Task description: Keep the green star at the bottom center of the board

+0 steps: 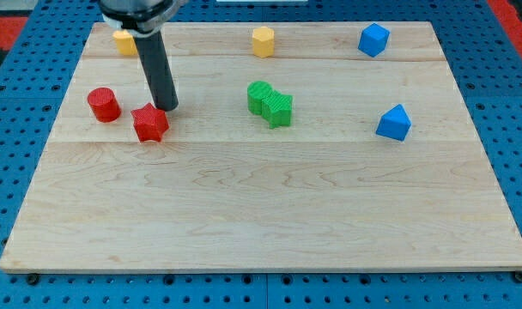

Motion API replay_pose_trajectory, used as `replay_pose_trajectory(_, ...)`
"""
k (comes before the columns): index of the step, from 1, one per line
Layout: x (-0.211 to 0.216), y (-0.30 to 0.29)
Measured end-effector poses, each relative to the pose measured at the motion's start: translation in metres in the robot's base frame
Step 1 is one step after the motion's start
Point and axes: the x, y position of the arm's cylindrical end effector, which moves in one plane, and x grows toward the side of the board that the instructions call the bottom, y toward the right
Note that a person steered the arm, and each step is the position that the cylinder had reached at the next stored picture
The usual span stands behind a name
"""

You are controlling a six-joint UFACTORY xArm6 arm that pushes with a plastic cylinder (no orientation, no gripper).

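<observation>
A: Take the red star [150, 123] as the landmark and go from the view's left. What comes first?

B: A red cylinder [103, 104], just to the left of the red star and a little above it, not touching it. Farther up, near the board's [261, 215] top edge, a yellow block [125, 41] sits above and left of the red star, partly hidden behind the rod [156, 69], so its shape is unclear.

A: And my tip?

B: My tip [169, 107] is just above the red star's upper right point, very near it; whether it touches, I cannot tell. The rod rises from there toward the view's top. There is no claw on this arm, only the rod, so nothing is being held.

A: Moving on to the right?

B: A yellow hexagonal block [262, 41] lies well to the right of the red star, up by the top edge. Below it are two green blocks pressed together: the left green block [260, 96] and the green star [279, 109], both to the right of the red star at about its height, in the board's upper middle, far from the bottom edge.

A: The last ones?

B: A blue cube [373, 39] far right near the top, and a blue block [393, 123] level with the red star, farthest right.
</observation>
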Motion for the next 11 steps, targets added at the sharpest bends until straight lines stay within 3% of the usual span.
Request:
replay_pose_trajectory(1,0.026,-0.019)
replay_pose_trajectory(3,0.141,-0.027)
replay_pose_trajectory(4,0.144,-0.025)
replay_pose_trajectory(6,0.041,0.056)
replay_pose_trajectory(8,-0.002,0.155)
replay_pose_trajectory(9,0.006,0.193)
replay_pose_trajectory(11,0.103,0.205)
